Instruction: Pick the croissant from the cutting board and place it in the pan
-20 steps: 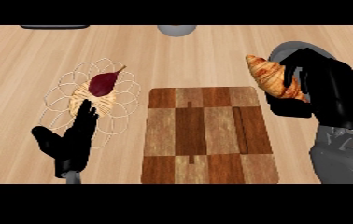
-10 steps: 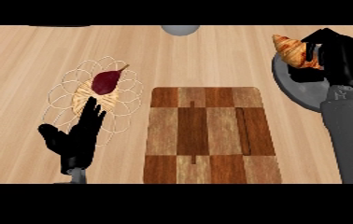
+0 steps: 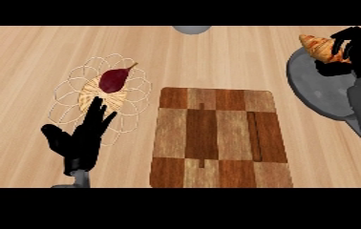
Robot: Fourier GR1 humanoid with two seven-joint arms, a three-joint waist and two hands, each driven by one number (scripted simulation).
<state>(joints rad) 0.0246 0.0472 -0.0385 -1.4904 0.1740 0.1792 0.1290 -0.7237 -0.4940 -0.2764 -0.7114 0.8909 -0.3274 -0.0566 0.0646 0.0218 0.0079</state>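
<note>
R hand (image 3: 343, 51) fingers curled round croissant (image 3: 319, 47), held just over pan (image 3: 317, 87) rim, cutting board (image 3: 218, 137) well apart to its L; L hand (image 3: 79, 140) open, fingers spread, tips overlapping wire basket (image 3: 70, 101) w/ pear (image 3: 113, 79).

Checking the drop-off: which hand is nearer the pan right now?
Right. The right hand hangs over the pan at the view's right edge, fingers curled round the croissant. The left hand rests far across, beyond the cutting board.
</note>
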